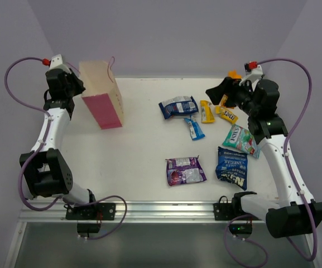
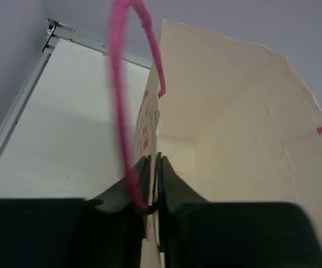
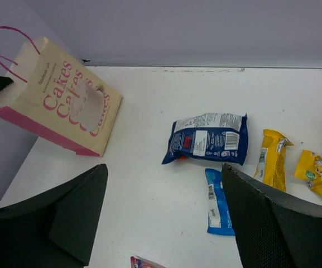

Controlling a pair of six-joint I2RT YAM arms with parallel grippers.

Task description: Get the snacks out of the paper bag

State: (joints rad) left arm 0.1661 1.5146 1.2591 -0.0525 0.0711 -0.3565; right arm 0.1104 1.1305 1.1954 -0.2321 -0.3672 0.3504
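Pinching the paper bag [image 1: 102, 95] by its left rim, my left tool [image 2: 152, 167] is clamped on thin, creasing paper beside the pink string handle [image 2: 118, 100]. I should lift gently, lest it tear. The bag's inside looks bare. The snacks [image 1: 178, 106], flat glossy wrappers, lie on the worktop [image 1: 144, 145] right of the bag, near my right tool [image 3: 162, 167], its fingers spread apart.
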